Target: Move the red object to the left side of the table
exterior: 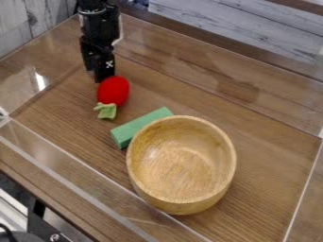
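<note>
Currently the pincer [100,72] is down with its jaws closed, empty, against the back of the red object [112,91]. That object is lying on the tabletop [240,90], toward its left part, near a green block [139,127] and a wooden bowl [182,163].

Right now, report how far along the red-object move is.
Under way: the red object lies on the table towards its left part, beside the green block and clear of the wooden bowl. In hand: nothing; the gripper is closed, its tip pushing the back of the fruit, not holding it. Left: finishing the push, then pulling the arm away.
</note>
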Robot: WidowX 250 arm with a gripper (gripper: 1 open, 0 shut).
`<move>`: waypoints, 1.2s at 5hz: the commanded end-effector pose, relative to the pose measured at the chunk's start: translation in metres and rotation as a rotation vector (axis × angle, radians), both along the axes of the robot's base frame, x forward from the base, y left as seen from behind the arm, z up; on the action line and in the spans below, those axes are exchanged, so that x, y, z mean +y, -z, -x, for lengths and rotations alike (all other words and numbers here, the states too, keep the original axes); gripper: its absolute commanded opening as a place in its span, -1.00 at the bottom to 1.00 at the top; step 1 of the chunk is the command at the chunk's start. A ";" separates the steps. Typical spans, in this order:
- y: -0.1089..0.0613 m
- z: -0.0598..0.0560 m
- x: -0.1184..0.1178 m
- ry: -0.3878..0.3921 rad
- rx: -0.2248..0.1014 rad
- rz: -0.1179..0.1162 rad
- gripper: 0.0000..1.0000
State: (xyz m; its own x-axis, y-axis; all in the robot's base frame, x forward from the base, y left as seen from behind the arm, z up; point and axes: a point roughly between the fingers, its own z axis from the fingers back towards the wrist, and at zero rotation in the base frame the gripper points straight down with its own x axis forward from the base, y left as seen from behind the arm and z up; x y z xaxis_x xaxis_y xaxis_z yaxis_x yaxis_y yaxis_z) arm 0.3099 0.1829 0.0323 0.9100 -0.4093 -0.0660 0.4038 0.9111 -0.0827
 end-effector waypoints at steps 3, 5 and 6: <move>-0.032 0.009 0.008 0.004 -0.082 -0.041 1.00; -0.051 0.014 0.005 -0.122 -0.114 -0.056 1.00; -0.053 0.010 0.008 -0.146 -0.129 -0.053 1.00</move>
State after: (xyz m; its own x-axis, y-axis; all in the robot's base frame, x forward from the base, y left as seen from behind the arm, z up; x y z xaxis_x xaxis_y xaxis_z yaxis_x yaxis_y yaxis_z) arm 0.2949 0.1812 0.0587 0.9587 -0.2835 -0.0217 0.2821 0.9579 -0.0543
